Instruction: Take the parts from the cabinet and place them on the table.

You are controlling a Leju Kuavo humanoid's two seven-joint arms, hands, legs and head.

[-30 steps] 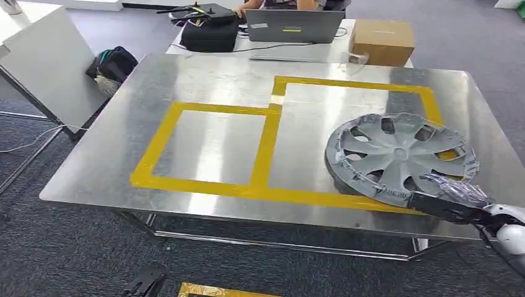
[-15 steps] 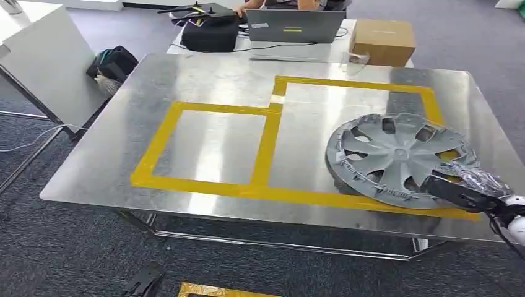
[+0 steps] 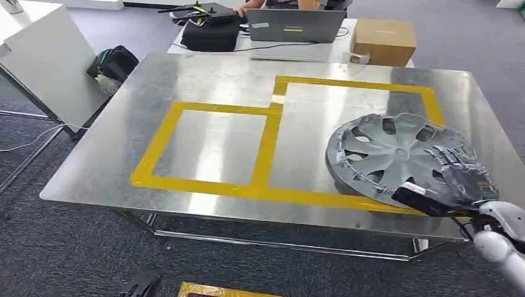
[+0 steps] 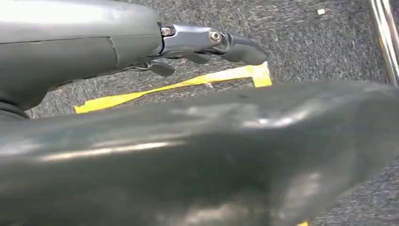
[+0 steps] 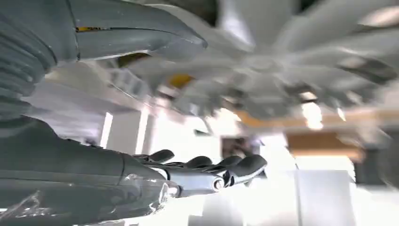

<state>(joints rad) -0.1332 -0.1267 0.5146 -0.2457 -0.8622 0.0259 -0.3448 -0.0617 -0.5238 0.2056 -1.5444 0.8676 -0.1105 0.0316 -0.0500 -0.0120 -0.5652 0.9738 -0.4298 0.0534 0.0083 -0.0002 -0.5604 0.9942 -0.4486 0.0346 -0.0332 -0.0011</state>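
I see the hubcap (image 3: 396, 158) lying flat at the table's (image 3: 210, 80) four o'clock, across the yellow tape outline's right and near sides; the right hand (image 3: 461, 176) rests over its near rim, fingers spread, gripping nothing; the right wrist view adds the blurred spokes (image 5: 282, 70); the left hand (image 4: 207, 44) hangs over carpet, grip indeterminable; no writing is legible.

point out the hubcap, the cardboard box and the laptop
hubcap (image 3: 396, 154), head view, on its centre hub
cardboard box (image 3: 381, 38), head view, on its top face
laptop (image 3: 296, 26), head view, on the back of its lid
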